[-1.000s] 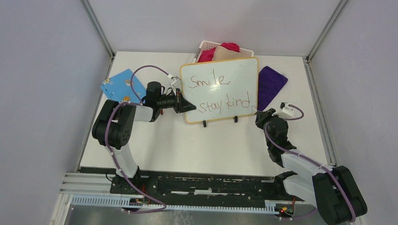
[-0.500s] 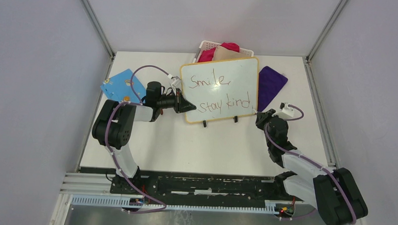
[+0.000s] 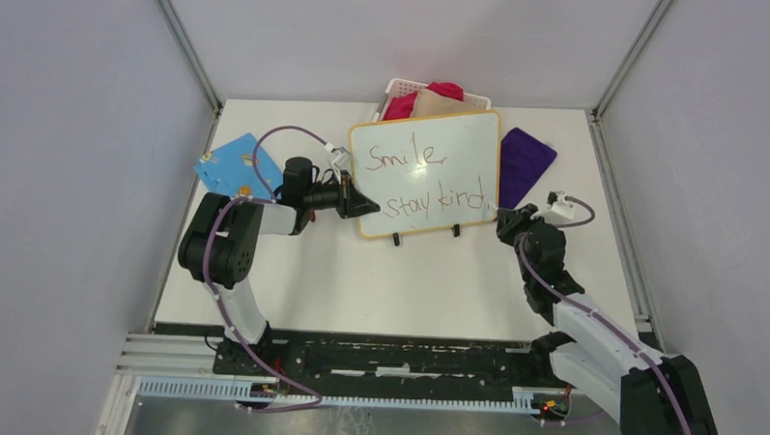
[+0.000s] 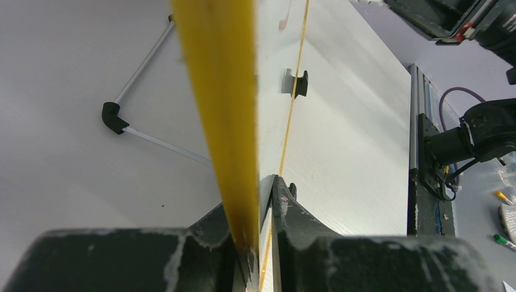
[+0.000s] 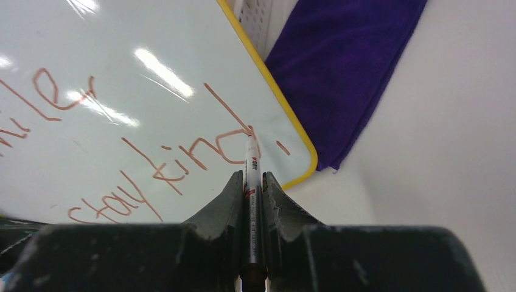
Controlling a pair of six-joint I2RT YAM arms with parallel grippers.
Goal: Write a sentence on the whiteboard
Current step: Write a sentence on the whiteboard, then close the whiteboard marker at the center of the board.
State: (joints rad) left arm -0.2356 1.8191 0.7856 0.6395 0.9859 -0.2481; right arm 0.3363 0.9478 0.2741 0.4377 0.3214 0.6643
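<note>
Two red lines, the sentence [image 3: 430, 195] "Smile," over "stay kind", fill the whiteboard [image 3: 425, 132], which stands tilted on black feet at the far middle of the table [image 3: 408, 276], just in front of the basket [image 3: 397, 90], purple cloth [image 3: 524, 164] to its right, blue board [image 3: 230, 164] to its left. The left gripper [image 3: 360, 203] is clamped on the whiteboard's yellow left rim. The right gripper [image 5: 254, 176] pinches a marker [image 5: 252, 182], tip over the "d" of "kind" near the near-right corner, contact can't be told.

Purple cloth [image 3: 525, 162] right; blue board [image 3: 226, 166] left; white basket [image 3: 395, 83] at back, pink fabric [image 3: 400, 107] inside.
</note>
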